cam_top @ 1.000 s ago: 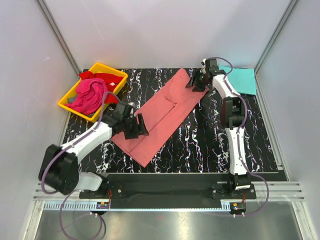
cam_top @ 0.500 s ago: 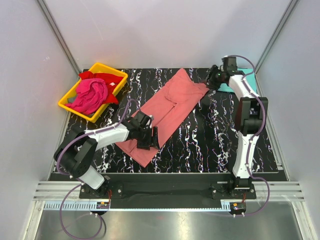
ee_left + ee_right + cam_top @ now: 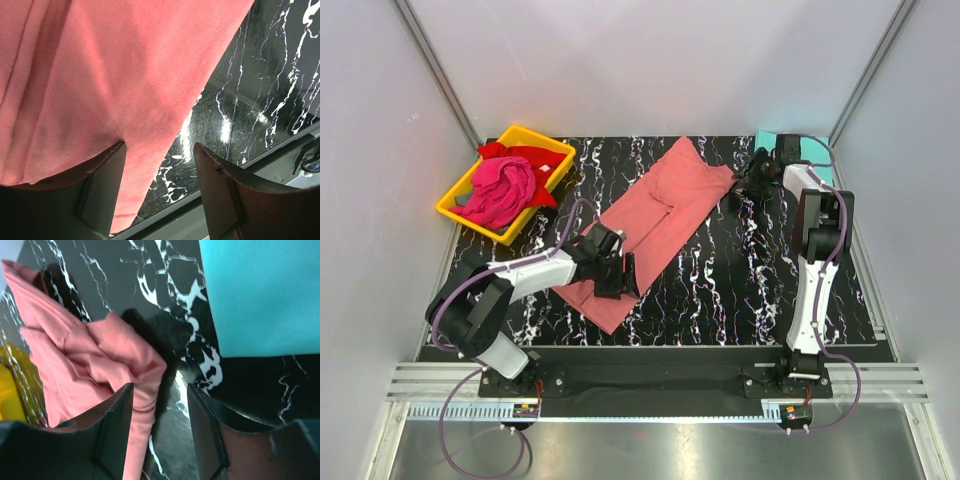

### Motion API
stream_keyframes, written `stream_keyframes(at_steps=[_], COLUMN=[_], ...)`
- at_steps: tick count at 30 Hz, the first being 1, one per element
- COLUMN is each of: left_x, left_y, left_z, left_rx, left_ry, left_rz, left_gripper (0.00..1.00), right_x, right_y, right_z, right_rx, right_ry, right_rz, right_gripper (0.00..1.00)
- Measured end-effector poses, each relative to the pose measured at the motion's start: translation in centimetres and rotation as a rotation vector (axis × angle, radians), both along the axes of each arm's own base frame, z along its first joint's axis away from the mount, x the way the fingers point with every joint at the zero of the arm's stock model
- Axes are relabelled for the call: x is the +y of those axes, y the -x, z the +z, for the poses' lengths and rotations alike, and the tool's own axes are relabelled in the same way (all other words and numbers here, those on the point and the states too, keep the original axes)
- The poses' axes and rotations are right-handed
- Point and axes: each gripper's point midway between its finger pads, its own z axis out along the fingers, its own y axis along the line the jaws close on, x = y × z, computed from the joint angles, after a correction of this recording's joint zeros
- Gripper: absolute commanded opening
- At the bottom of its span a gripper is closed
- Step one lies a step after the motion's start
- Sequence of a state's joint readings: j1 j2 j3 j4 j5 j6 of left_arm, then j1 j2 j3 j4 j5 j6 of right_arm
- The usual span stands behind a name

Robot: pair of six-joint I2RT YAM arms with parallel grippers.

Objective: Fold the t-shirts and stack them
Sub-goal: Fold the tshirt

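marbled table (image 3: 720, 290) is draped with salmon-pink shirt (image 3: 655, 215); left tool (image 3: 160, 150), right tool (image 3: 159, 390) are parted; bunched corner could be folded in crooked.

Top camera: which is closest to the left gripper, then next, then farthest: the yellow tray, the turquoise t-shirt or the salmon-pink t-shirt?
From the left gripper:
1. Salmon-pink t-shirt, right under it, mid-table.
2. Yellow tray, back left.
3. Turquoise t-shirt, back right corner.
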State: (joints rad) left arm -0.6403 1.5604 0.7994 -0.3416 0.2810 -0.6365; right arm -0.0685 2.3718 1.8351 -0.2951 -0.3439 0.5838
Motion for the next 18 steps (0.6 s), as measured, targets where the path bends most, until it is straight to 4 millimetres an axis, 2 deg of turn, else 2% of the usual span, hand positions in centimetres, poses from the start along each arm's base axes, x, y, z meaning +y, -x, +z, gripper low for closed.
stream_keyframes(at_steps=[4,6,7,8,11,15,18], left_x=[0.0,0.0,0.0,0.0,-0.2,-1.1,-2.2], left_y=[0.0,0.0,0.1,0.1,0.2,1.1,1.7], left_z=[0.0,0.1,0.1,0.1,0.2,0.3,0.5], left_rx=[-0.004,-0.005,-0.005,-0.004,0.0,0.025,0.054], left_ry=[0.008,0.011,0.013,0.015,0.032,0.098,0.15], left_rz=[0.008,0.012,0.013,0.015,0.029,0.065,0.087], left_gripper=[0.64,0.64,0.64,0.64,0.64,0.65,0.65], right_x=[0.5,0.6,0.7,0.8,1.0,1.0,1.2], right_y=[-0.4,-0.7,-0.9,-1.3,-2.2,-3.7,-5.5], right_z=[0.2,0.0,-0.2,-0.2,-0.8,-0.9,-0.8], right_rx=[-0.017,-0.021,-0.023,-0.026,-0.028,-0.028,-0.041], right_ry=[-0.019,-0.026,-0.028,-0.03,-0.03,-0.025,-0.01], right_rz=[0.0,-0.001,-0.001,-0.002,0.0,0.004,0.021], right_gripper=[0.54,0.49,0.43,0.25,0.0,0.0,0.0])
